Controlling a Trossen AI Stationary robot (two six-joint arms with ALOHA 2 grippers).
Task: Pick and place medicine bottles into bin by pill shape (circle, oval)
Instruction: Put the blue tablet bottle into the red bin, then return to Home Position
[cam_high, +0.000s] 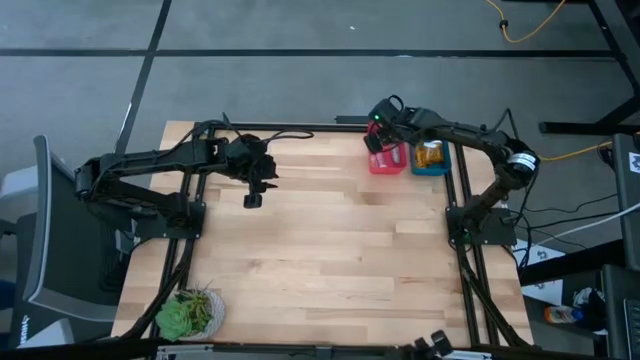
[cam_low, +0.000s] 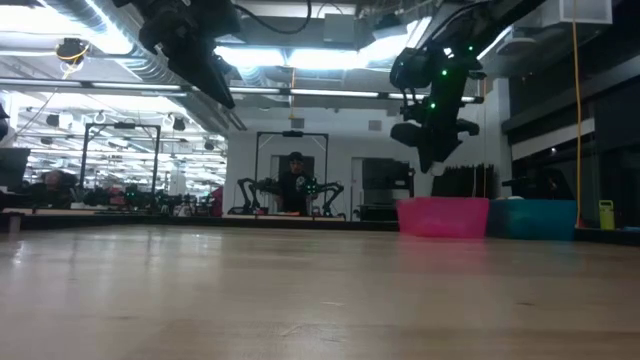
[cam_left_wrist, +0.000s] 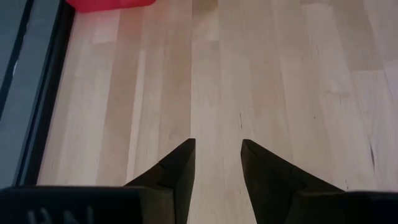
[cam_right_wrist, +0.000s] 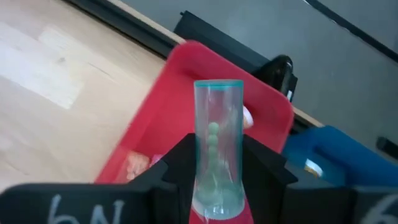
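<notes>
Your right gripper (cam_right_wrist: 214, 186) pinches a clear teal-rimmed plastic pill bottle (cam_right_wrist: 217, 143) upright, directly over the red plastic bin (cam_right_wrist: 186, 112) — lower before releasing — while the left gripper (cam_left_wrist: 217, 168) hovers part-open, empty.

A pale wooden worktop (cam_high: 320, 250) stands on a grey floor (cam_high: 300, 80) crossed by dark lines, with a yellow cable (cam_high: 530, 30) trailing across it. Beyond, the room is a large workshop with exposed ceiling ducts (cam_low: 100, 50), bright strip lights (cam_low: 300, 55) and dark windows (cam_low: 590, 120).
</notes>
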